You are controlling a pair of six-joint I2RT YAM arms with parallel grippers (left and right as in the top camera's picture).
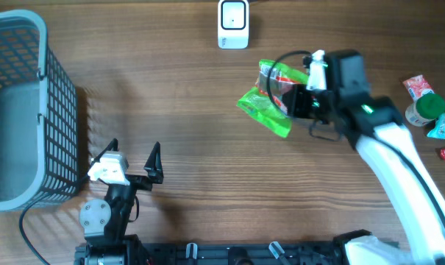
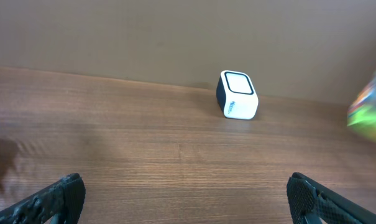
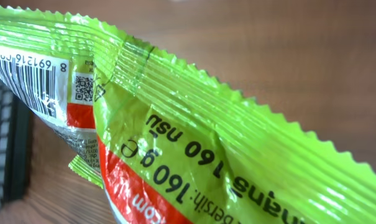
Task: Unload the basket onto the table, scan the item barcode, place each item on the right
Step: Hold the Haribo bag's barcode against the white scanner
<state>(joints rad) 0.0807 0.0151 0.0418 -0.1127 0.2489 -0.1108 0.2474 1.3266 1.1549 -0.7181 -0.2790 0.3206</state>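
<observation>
So the right arm (image 1: 384, 140) is gripping a bright green crinkly plastic snack packet (image 1: 262, 103) with red and white print, its jaws clenched on the packet's edge nearest the arm. The packet is looking lifted off the tabletop, near the small white box-shaped barcode scanner (image 1: 232, 23). It's a bit to the scanner's right and on the robot's side of it, not over it yet.

In the wrist view the black-and-white barcode (image 3: 27, 79) is showing on the side facing that camera, so I'm guessing it's being carried this way to leave the code uncovered. Whether the code is pointing at the scanner's window, I can't tell. The presenting step is looking barely started, and the packet is probably needing a turn and a nudge toward the scanner. The wrapper's floppy, so the code could be curling away.

The left arm (image 1: 115, 195) is sitting with its jaws spread wide and empty, well apart from the scanner on the robot's side, parked out of the way I reckon. 1 grey mesh basket (image 1: 57, 110) is sitting far off to the scanner's left, likely for scanned stuff.
</observation>
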